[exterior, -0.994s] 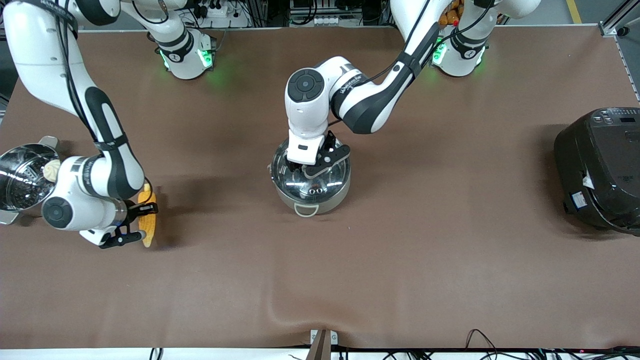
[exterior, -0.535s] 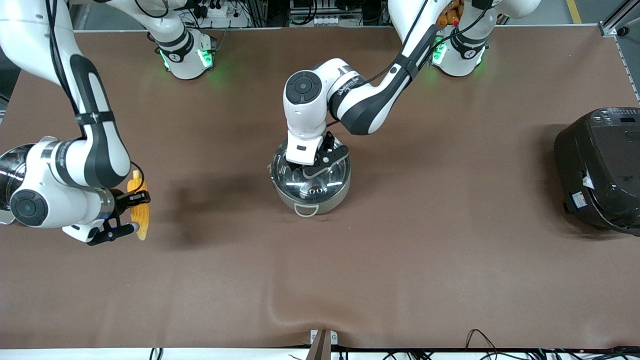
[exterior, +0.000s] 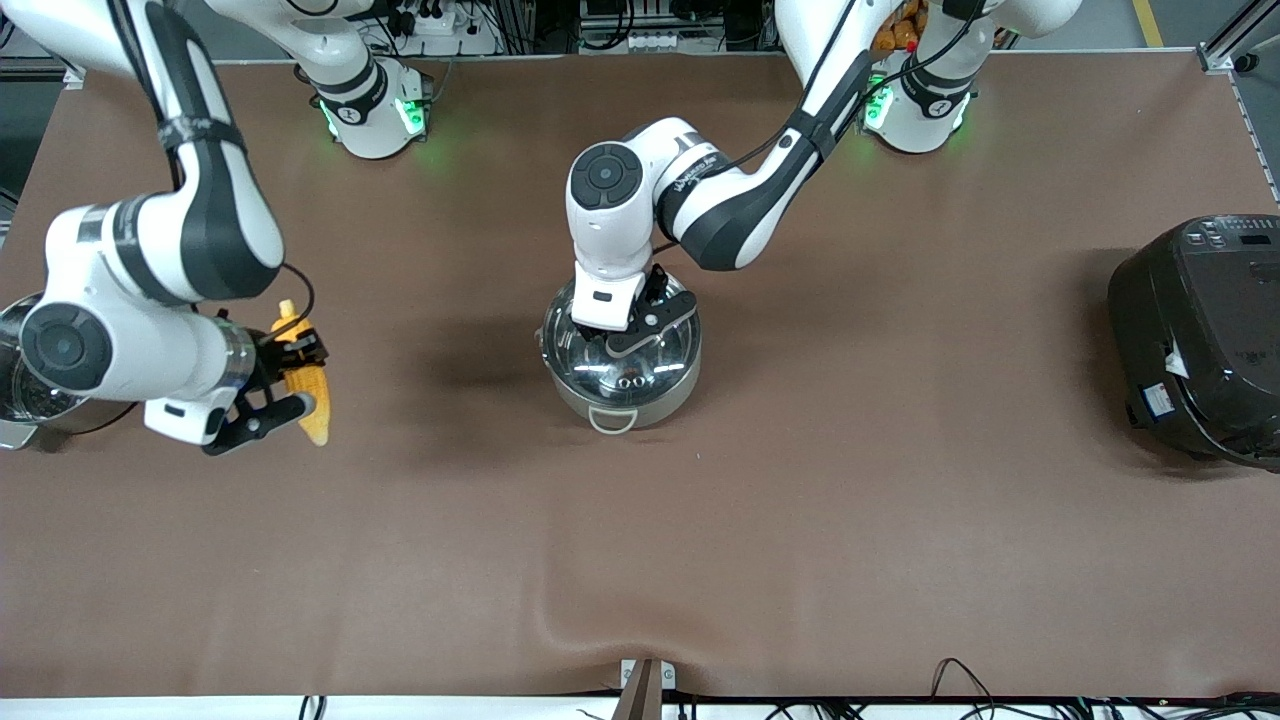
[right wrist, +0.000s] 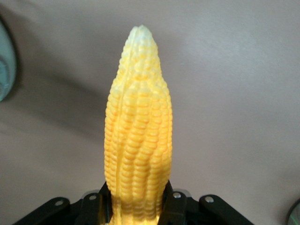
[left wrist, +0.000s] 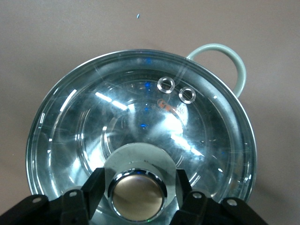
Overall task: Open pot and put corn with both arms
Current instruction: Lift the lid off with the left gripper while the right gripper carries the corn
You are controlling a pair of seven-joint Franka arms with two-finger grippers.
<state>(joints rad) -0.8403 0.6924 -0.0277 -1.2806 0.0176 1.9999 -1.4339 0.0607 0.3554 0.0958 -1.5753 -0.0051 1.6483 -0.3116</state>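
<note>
The steel pot (exterior: pixel 668 398) stands mid-table with its glass lid (exterior: pixel 660 352) on. My left gripper (exterior: pixel 622 345) is right over the lid. In the left wrist view my left gripper (left wrist: pixel 137 190) is open, and its fingers (left wrist: pixel 96 185) stand on either side of the copper-coloured knob (left wrist: pixel 137 194) with a small gap. My right gripper (exterior: pixel 285 390) is shut on the thick end of the yellow corn (exterior: pixel 308 388) and holds it in the air near the right arm's end of the table. In the right wrist view the corn (right wrist: pixel 139 136) points away from my right gripper (right wrist: pixel 138 206).
A steel steamer pot (exterior: pixel 20 400) sits at the right arm's end, partly hidden by the right arm. A large black rice cooker (exterior: pixel 1200 335) stands at the left arm's end. The pot's grey loop handle (exterior: pixel 612 420) faces the front camera.
My right gripper has lifted the corn off the table and carried it a little toward the pot. My left gripper has stayed over the lid knob.
</note>
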